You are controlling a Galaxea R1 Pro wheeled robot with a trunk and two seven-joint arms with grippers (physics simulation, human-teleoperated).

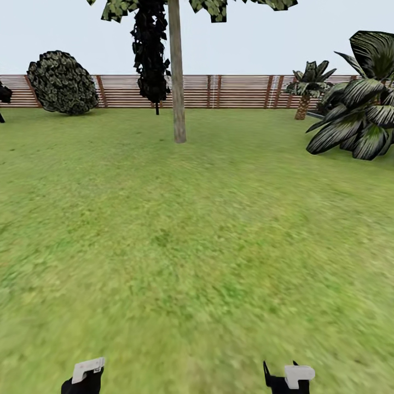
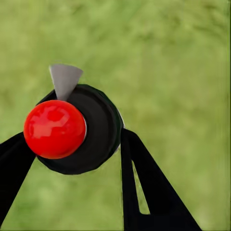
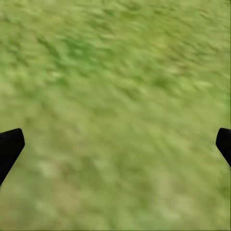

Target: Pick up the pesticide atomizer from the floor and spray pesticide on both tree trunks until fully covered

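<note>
Atomizer (image 2: 72, 127) in left gripper (image 2: 72, 159), above grass (image 2: 168, 57).

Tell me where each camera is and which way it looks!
Head view: on the robot's head, looking forward and down across the green grass lawn to a thick grey-brown tree trunk and brown slatted fence; both gripper tops show at the bottom.
Left wrist view: on the left arm, looking down along the left gripper, shut on the black atomizer with a red round cap.
Right wrist view: on the right arm, looking down at grass between the open right gripper.
All three share the lawn.
</note>
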